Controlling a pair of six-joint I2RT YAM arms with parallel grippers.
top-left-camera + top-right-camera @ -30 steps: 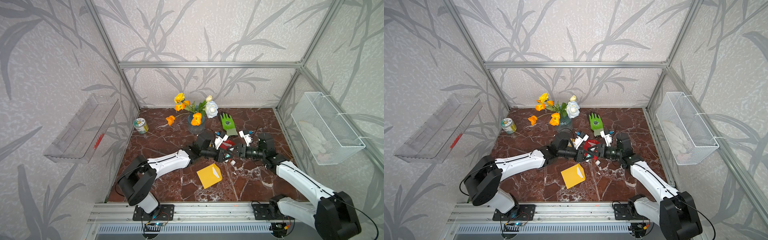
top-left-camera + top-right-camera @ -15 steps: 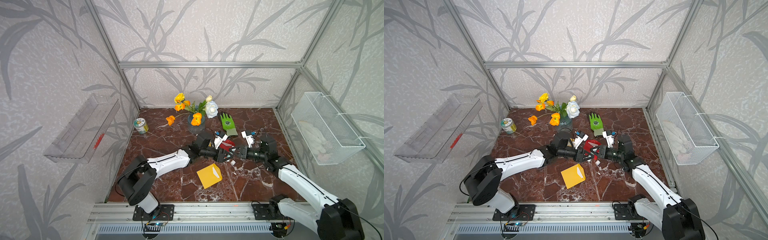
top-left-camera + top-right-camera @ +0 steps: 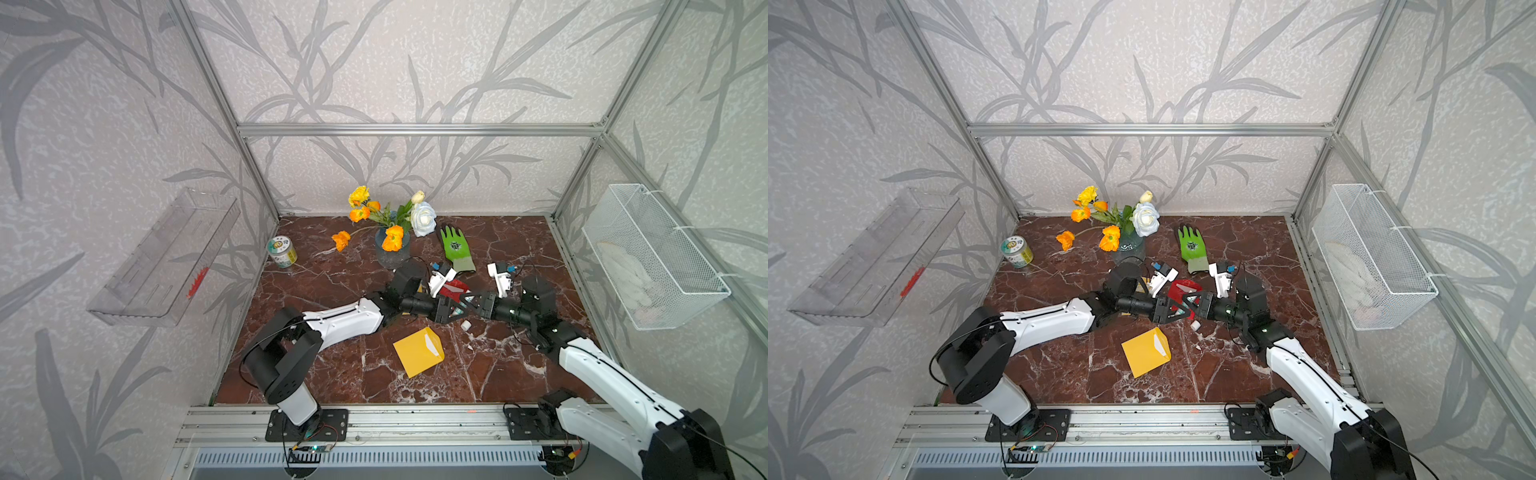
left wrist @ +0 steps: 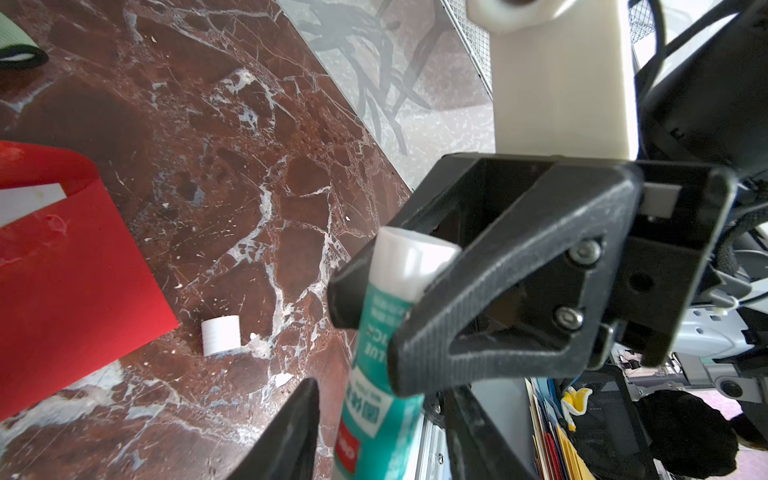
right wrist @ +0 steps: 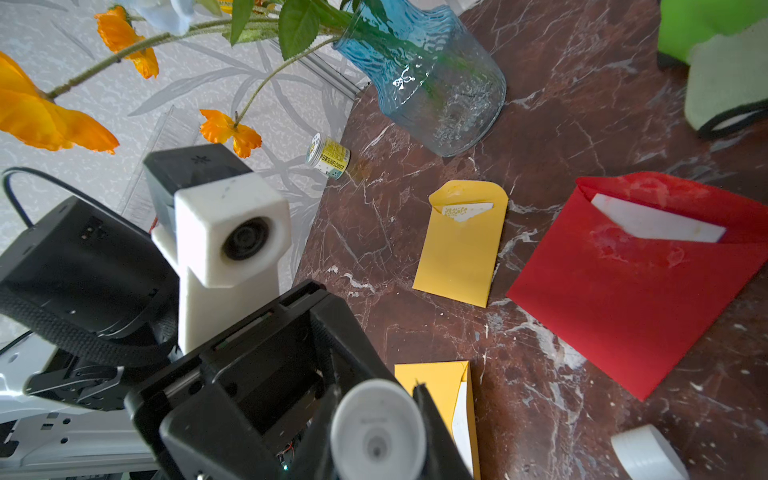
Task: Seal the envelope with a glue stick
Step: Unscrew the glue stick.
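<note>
Surface: a red-brown marble table (image 3: 332, 374) is set inside a framed cage with leaf-patterned walls; a vase (image 3: 390, 253) and a glove (image 3: 455, 247) are placed at the back.
Glue stick: the glue stick (image 4: 376, 374) is held off the table, mid-scene, between the two grippers.
Right gripper: the right gripper (image 4: 370, 320) is clamped on the stick near its white end.
Left gripper: the left gripper (image 4: 382, 390) is parted, with a gap at each side of the teal label; it is judged released.
Done: the cap (image 4: 221, 336) is off and lies beside the red envelope (image 4: 62, 270); shiny smears at that envelope's mouth are judged to be glue.
Left: the red flap is seen open, and so is that of a yellow envelope (image 5: 461, 245); pressing shut is judged outstanding.
Unresolved: which end carries glue cannot be told; the stick's lower end is cut off in the left wrist view; the intended envelope is not established.
</note>
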